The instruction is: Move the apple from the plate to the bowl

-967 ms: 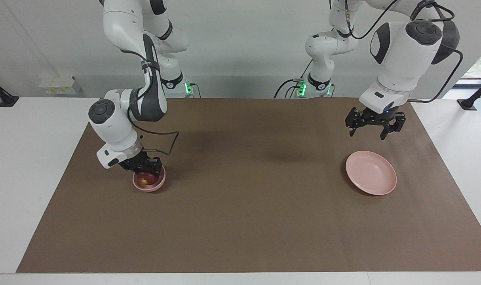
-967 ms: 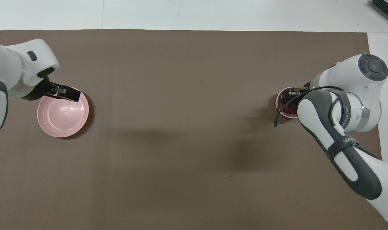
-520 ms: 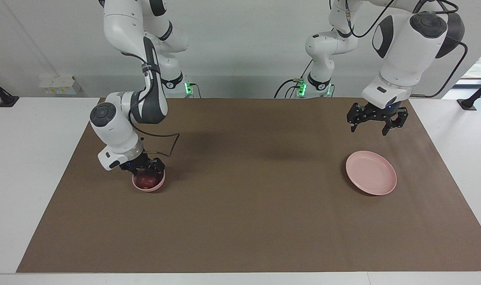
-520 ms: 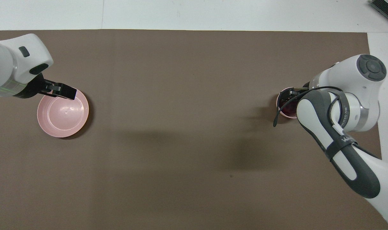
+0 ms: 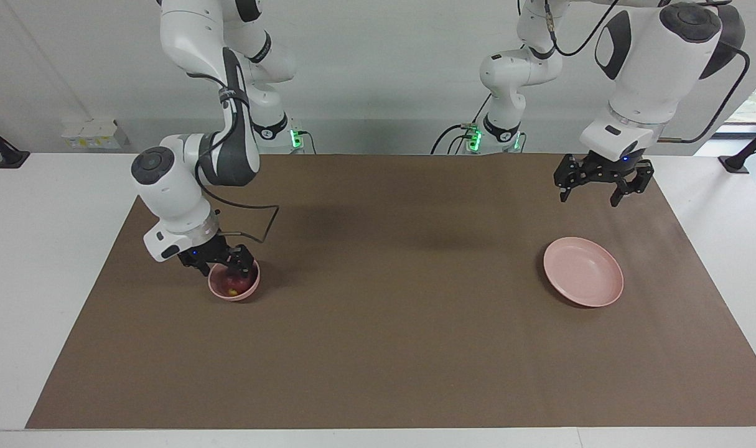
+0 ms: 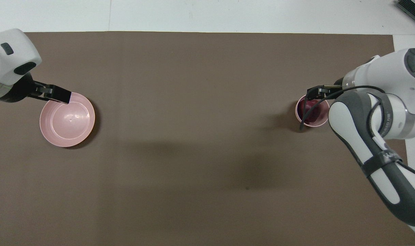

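The dark red apple (image 5: 231,286) lies inside the small pink bowl (image 5: 238,294) toward the right arm's end of the table. It also shows in the overhead view (image 6: 304,106) inside the bowl (image 6: 297,112). My right gripper (image 5: 219,266) is open and empty, just above the bowl's rim on the side farther from the robots; it shows in the overhead view (image 6: 318,91) too. The pink plate (image 5: 583,272) lies bare toward the left arm's end (image 6: 67,119). My left gripper (image 5: 602,185) is open and empty, raised over the mat beside the plate, also in the overhead view (image 6: 53,95).
A brown mat (image 5: 390,323) covers most of the white table. A black cable (image 5: 262,224) hangs from the right wrist above the bowl. The arm bases stand at the mat's edge nearest the robots.
My right gripper has lifted off the bowl and drawn back a little, leaving the apple in it. My left gripper has risen and moved away from the plate.
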Controlling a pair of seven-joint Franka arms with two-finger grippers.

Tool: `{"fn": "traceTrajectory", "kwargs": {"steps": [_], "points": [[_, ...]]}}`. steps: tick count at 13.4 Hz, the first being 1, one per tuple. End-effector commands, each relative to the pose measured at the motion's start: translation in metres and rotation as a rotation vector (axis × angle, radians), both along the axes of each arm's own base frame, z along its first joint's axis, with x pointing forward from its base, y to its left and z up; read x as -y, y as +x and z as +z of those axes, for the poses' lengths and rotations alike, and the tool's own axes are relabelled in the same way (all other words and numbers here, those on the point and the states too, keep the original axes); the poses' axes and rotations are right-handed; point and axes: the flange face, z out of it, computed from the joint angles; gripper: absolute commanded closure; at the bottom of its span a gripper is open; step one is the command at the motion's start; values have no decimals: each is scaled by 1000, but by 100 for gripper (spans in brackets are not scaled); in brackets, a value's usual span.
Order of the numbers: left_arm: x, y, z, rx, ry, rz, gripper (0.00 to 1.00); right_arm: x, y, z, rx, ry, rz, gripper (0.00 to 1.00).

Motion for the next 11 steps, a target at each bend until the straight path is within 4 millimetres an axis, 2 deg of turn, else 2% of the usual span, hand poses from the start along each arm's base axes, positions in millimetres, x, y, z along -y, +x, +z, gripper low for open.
{"fn": "traceTrajectory", "kwargs": {"steps": [1, 4, 6, 8, 11], "points": [[-5, 2, 4, -11, 6, 9, 0, 9, -27, 65, -1, -49, 5, 0], [-5, 2, 5, -8, 6, 9, 0, 15, -67, 133, -22, -46, -9, 0], [-4, 1, 6, -6, 6, 10, 0, 17, -89, 169, -46, -45, -16, 0], [-7, 2, 5, -6, 8, 13, 0, 16, -113, 197, -53, -41, -29, 0], [-7, 2, 6, -6, 11, 12, 0, 13, -128, 207, -71, -29, -42, 0]]}}
